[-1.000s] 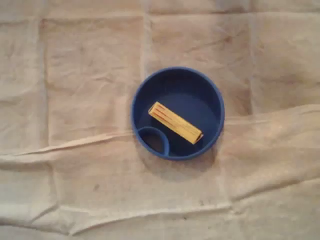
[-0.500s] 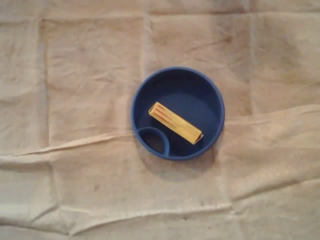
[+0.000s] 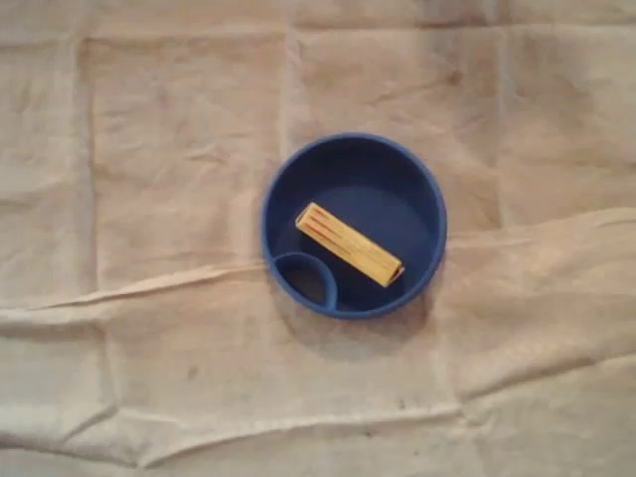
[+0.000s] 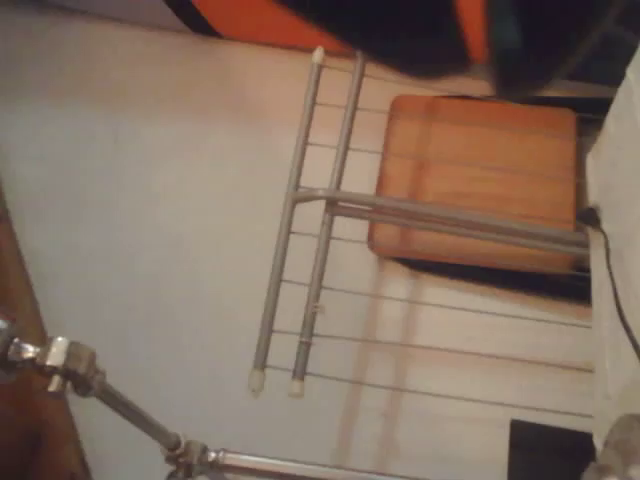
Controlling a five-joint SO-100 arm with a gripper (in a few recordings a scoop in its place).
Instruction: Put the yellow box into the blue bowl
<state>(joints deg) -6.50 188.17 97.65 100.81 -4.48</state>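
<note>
1. In the overhead view, a wrinkled beige cloth with fold lines covers the desk.
2. A round blue bowl sits near the middle of the desk, slightly toward the right edge, well apart from every edge.
3. A small rounded compartment is walled off inside the bowl, on the side facing the desk's lower left corner.
4. The yellow box, long and narrow, lies flat in the bowl's larger compartment.
5. The box runs diagonally, one end toward the upper left corner and the other toward the lower right. Its lower right end is close to the bowl's wall. One long side passes just beside the small compartment.
6. I cannot tell whether the end effector is released or clenched.
7. The wrist view looks out at a room and seems turned on its side: a pale wall, a grey metal rack with thin wire rungs, and a reddish wooden panel.
8. A jointed metal rod crosses the lower left of that view. A blurred black and orange shape lies along the top; what it is cannot be told.
</note>
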